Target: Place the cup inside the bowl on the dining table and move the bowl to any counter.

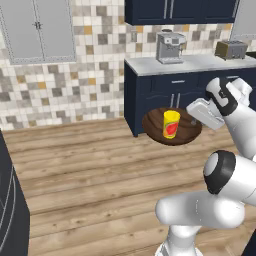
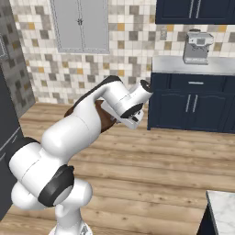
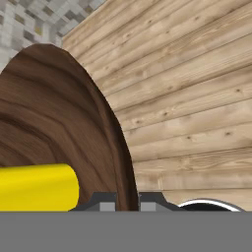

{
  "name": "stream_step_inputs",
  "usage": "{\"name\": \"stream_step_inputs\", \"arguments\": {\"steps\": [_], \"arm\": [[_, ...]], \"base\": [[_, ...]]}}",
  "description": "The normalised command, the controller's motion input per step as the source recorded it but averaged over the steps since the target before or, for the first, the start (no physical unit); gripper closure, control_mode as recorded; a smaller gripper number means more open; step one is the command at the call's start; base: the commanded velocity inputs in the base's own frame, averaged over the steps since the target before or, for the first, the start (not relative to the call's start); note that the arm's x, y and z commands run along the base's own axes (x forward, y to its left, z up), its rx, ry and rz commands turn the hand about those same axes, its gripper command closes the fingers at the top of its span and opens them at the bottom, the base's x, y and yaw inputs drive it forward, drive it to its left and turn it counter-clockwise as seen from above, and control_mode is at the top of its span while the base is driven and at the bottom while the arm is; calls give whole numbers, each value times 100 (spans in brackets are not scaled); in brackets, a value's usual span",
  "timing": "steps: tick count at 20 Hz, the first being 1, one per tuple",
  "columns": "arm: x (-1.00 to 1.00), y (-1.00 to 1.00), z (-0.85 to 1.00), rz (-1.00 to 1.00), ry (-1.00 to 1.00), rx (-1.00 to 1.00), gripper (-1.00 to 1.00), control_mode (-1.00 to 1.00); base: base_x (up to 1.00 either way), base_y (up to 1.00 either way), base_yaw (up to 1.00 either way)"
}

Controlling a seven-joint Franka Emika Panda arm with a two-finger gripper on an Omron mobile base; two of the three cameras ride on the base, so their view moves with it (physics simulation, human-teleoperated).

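You've got the cup (image 1: 171, 124) standing upright inside the bowl (image 1: 187, 131), a bit left of the bowl's middle in the left base view, red mark facing the camera. The bowl is up in the air over the wooden floor (image 1: 90, 170), not resting on anything, just in front of the navy cabinet. In the hand view its rim (image 3: 125, 162) runs right down between the two fingertips of the tool (image 3: 128, 201), so the tool is clamped on the bowl's edge, with the yellow cup lying just to the left of the grip in that view. From the right base view the arm covers most of the bowl and you only see a brown sliver (image 2: 106, 120) behind the wrist.

Behind the bowl is the bench (image 1: 200, 64), marble top on navy cabinets, with a silver coffee machine (image 1: 169, 47) and a toaster (image 1: 231, 49) on it, well apart from each other. Mosaic tile wall (image 1: 60, 90) runs to the left, pale cabinet doors (image 1: 37, 30) above it.
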Motion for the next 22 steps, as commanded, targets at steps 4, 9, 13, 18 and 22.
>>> {"name": "stream_step_inputs", "arguments": {"steps": [4, 9, 13, 18, 22], "arm": [[0, 0, 0, 0, 0, 0, 100, 100], [0, 0, 0, 0, 0, 0, 100, 100], [0, 0, 0, 0, 0, 0, 100, 100], [0, 0, 0, 0, 0, 0, 100, 100], [0, 0, 0, 0, 0, 0, 100, 100]], "base": [[100, 0, -3], [100, 1, -4], [100, 1, -1], [100, 0, 0], [100, -6, 0]]}}
